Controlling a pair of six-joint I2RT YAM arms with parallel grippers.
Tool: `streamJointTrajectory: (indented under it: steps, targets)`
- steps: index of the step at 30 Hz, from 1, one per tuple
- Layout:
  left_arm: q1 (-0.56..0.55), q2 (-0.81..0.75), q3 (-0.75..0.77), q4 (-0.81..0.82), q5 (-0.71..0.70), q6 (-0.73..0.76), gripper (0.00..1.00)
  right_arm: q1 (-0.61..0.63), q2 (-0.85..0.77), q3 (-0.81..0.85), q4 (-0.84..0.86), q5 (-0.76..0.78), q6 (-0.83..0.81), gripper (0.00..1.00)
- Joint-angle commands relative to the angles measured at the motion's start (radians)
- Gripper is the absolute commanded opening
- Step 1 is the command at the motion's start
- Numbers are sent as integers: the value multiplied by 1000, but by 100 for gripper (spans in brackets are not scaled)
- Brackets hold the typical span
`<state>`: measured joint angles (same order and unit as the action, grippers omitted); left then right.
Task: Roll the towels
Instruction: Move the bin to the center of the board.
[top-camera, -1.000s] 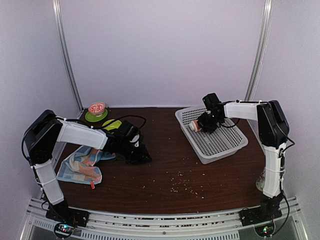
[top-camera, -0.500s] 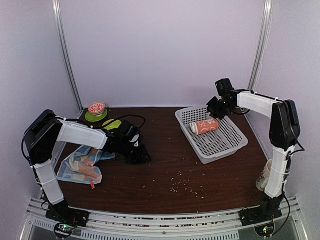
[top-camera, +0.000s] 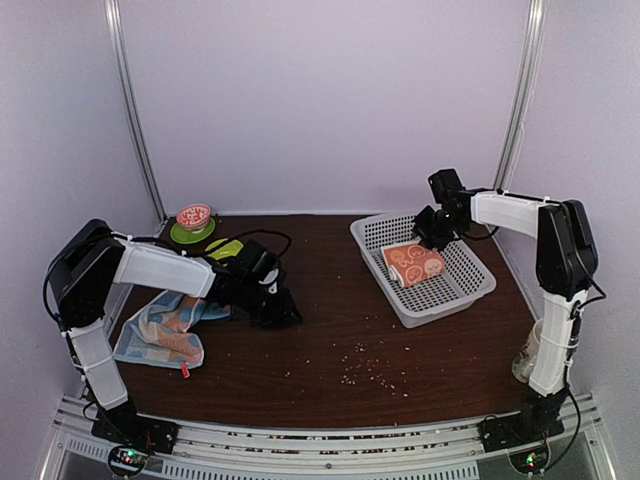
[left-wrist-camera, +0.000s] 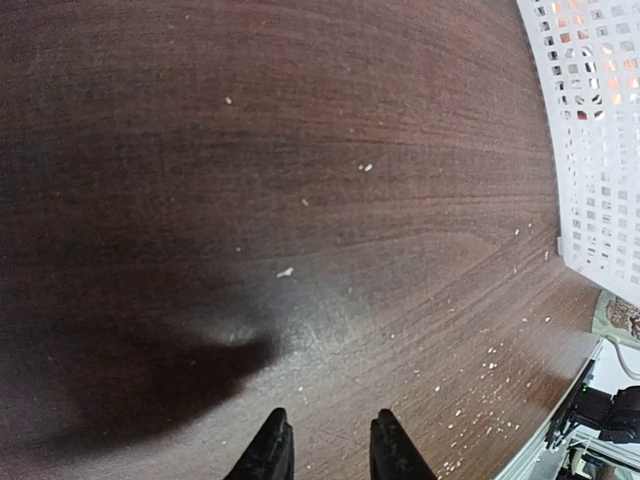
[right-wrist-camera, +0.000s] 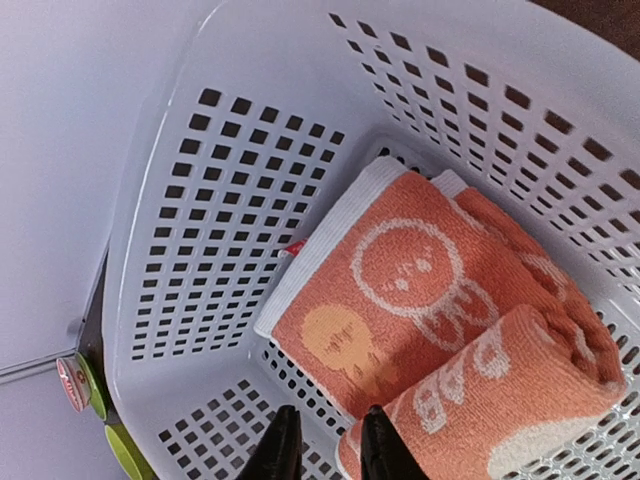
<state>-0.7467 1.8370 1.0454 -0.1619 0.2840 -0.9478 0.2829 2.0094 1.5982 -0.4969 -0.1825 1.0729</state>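
Observation:
The orange towel (top-camera: 413, 263) with white cartoon print lies in the white basket (top-camera: 470, 285) at the back right, its roll partly come loose; in the right wrist view the orange towel (right-wrist-camera: 450, 320) shows a flat flap and a rolled end. My right gripper (top-camera: 432, 226) hovers over the basket's far side, open and empty, and the right gripper (right-wrist-camera: 325, 452) is just above the towel's edge. The light-blue towel (top-camera: 165, 330) lies crumpled at the left. To its right, low over the table, my left gripper (top-camera: 277, 306) is open with nothing between the fingers, and the left gripper (left-wrist-camera: 330, 452) sees mostly wood.
A green plate with a small bowl (top-camera: 193, 224) and a yellow-green object (top-camera: 222, 248) sit at the back left. Crumbs (top-camera: 370, 370) are scattered across the front middle of the brown table. A cup (top-camera: 528, 355) stands by the right arm's base. The basket's wall (left-wrist-camera: 600, 150) shows right of the left gripper.
My right gripper let go of the orange towel in the basket and pulled up and back. The roll has since loosened and spread. The left arm has not moved.

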Motion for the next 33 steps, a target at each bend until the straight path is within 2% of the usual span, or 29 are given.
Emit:
streamJointTrajectory:
  steps: [1,9,15,25,33]
  targets:
    - [6,12,31,2,0,13,28,-5,-128,-92,22,19,-29,23]
    - [6,5,21,7,0,11,28,1,-259,-298,8,-1,-99,23]
    - [6,22,43,7,2,8,28,7,-267,-400,61,-23,-84,17]
    - [6,31,62,-21,-3,6,28,5,-71,-232,42,-36,-78,13]
    - [6,51,88,-40,-5,13,28,1,9,-89,17,-22,-85,13]
